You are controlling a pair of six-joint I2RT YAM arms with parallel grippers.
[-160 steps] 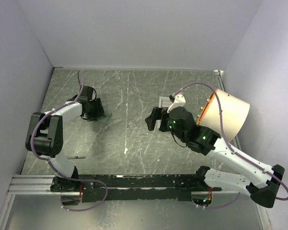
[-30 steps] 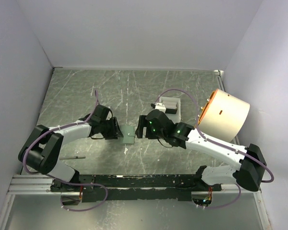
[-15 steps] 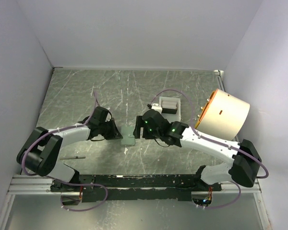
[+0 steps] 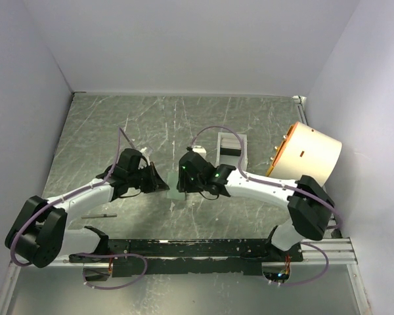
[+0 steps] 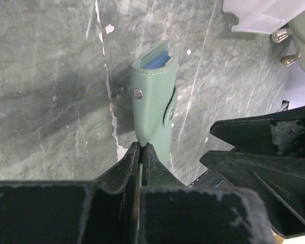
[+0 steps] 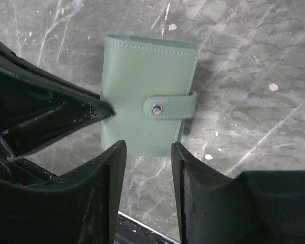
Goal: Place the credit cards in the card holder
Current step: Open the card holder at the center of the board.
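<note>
From high up behind the near edge, the fixed camera looks down on the whole table [image 4: 184,118] from well back. Each wrist camera rides close to the surface: the left one looks along the card holder [image 5: 153,101] from one end, the right one square onto its snap face. Both share that holder and the scratched tabletop round it.
</note>
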